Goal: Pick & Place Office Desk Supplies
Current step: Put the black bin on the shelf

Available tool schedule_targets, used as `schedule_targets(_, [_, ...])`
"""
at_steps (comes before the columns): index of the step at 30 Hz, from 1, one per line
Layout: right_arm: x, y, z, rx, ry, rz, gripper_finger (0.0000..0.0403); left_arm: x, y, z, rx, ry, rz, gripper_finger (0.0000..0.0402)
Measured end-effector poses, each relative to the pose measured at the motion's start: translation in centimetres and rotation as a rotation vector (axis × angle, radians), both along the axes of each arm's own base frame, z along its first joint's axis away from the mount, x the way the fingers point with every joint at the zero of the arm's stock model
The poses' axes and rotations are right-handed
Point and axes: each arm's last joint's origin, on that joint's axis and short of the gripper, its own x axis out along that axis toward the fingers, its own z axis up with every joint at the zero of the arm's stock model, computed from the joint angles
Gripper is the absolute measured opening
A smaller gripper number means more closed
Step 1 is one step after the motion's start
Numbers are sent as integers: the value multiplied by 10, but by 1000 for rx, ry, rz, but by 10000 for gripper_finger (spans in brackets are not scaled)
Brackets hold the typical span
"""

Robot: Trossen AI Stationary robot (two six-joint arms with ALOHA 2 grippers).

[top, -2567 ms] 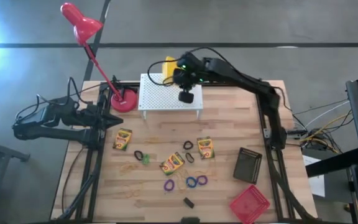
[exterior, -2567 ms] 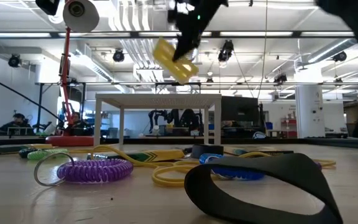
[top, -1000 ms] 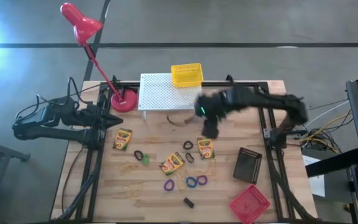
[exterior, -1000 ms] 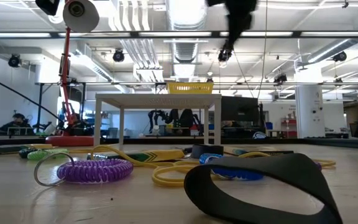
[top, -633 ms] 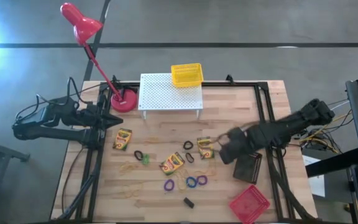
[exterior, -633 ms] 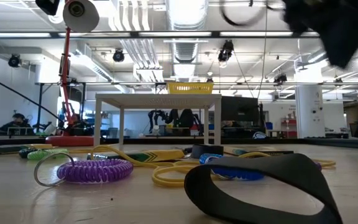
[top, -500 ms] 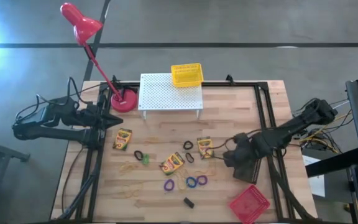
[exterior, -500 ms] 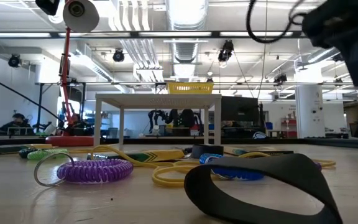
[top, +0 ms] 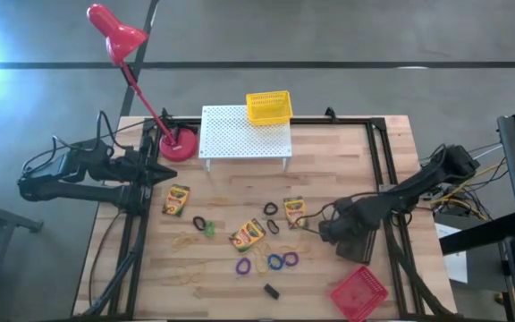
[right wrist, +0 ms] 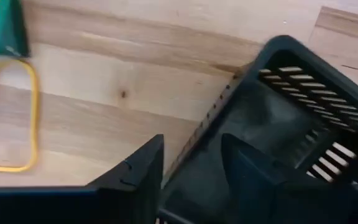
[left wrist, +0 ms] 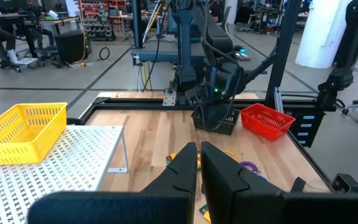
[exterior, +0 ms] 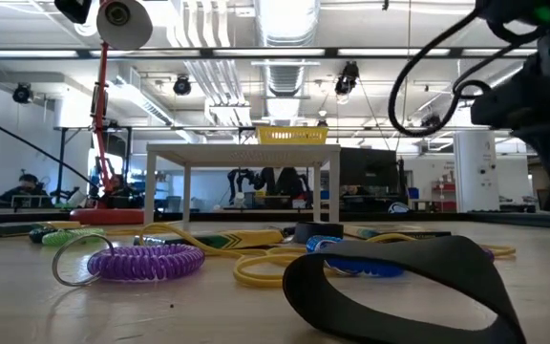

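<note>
From my station I take the white perforated rack (top: 246,132) as my marker, standing at the far edge of the wooden table (top: 329,170). A yellow basket (top: 268,107) sits on its right end. Just left of the rack I see the round base of the red desk lamp (top: 178,144), whose head leans out past the table. Well to the rack's near right lies a black basket (top: 361,240), and nearer still a red basket (top: 358,292).
</note>
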Motion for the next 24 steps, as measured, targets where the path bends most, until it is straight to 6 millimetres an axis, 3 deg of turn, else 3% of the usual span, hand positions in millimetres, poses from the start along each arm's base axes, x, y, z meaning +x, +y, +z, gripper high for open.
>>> schedule_targets(7, [14, 5, -14, -2, 15, 166, 62, 0, 0, 0, 0, 0, 0, 28])
schedule_targets(10, [27, 4, -5, 2, -16, 267, 20, 0, 0, 0, -1, 0, 0, 28])
schedule_targets(13, [44, -2, 17, -6, -71, 401, 13, 0, 0, 0, -3, 0, 0, 28])
schedule_targets(16, [62, -14, 52, -72, -162, 553, 9, 0, 0, 0, -3, 0, 0, 28])
schedule_targets(24, [116, -65, 148, -494, -322, 1137, 9, 0, 0, 0, -3, 0, 0, 28])
